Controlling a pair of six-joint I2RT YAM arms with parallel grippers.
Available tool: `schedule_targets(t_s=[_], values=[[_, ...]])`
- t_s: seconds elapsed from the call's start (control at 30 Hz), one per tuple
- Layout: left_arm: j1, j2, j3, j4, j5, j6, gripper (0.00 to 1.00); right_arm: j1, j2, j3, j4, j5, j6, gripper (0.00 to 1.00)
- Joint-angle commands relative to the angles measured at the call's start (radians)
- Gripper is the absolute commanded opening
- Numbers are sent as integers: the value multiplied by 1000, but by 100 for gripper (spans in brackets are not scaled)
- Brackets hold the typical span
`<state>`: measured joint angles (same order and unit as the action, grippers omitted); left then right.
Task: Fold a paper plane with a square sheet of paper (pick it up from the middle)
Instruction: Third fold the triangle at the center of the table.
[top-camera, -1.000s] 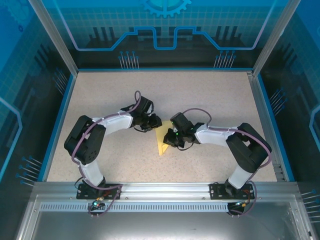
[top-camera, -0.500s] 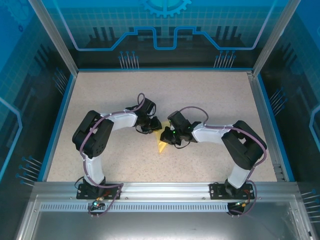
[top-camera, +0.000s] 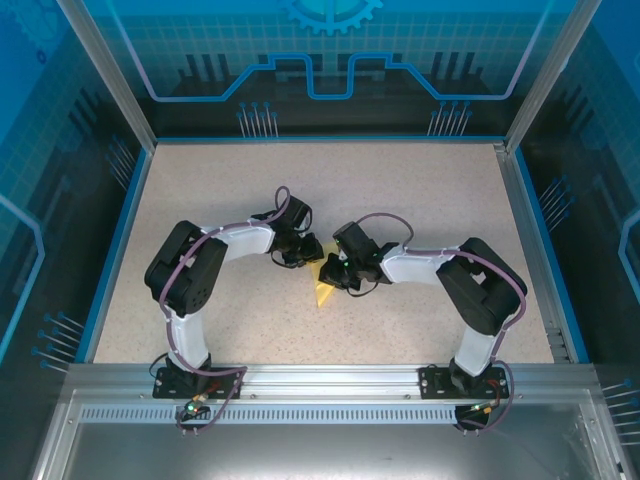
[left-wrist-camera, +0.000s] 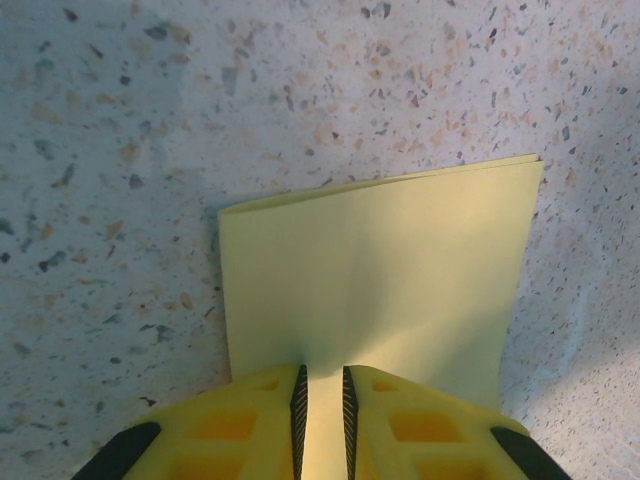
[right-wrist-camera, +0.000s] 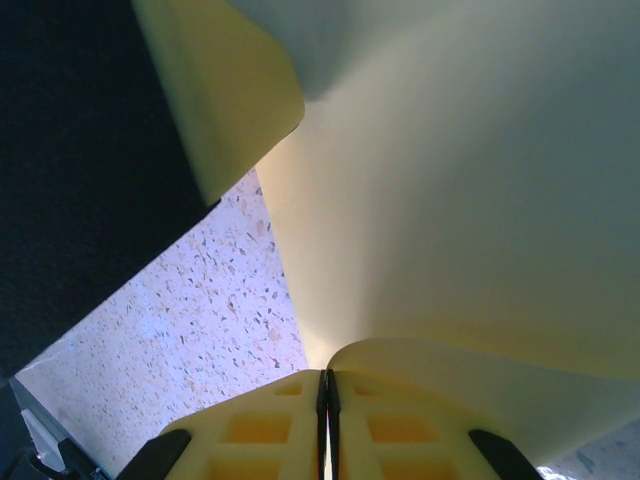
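Only the right gripper (right-wrist-camera: 327, 385) is clamping the folded sheet of paper (top-camera: 322, 291) at the middle of the table (top-camera: 430, 190), so an uneven pull could be tearing it or spoiling the crease.

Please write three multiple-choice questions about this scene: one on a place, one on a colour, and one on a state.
1. Where is the sheet of paper on the table?
A. in a far corner
B. near the middle, between the two arms
C. against the left wall

2. What colour is the paper?
A. pale yellow
B. white
C. blue

3. In what state is the right hand?
A. wide open
B. shut on nothing
C. shut on the paper

Answers:
1 B: the top view shows it mid-table, between the arms.
2 A: it looks pale yellow in every view.
3 C: the right wrist view shows its fingers pinching the paper.
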<state>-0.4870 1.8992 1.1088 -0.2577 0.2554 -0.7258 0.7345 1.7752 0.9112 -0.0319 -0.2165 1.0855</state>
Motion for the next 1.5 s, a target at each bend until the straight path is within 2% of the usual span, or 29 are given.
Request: schedule_targets(t_s=[0.0, 1.47], values=[[1, 11, 9, -26, 0, 20, 22, 13, 31, 29, 13, 12, -19, 11], [-4, 2, 9, -31, 12, 25, 23, 11, 59, 59, -47, -6, -98, 12]])
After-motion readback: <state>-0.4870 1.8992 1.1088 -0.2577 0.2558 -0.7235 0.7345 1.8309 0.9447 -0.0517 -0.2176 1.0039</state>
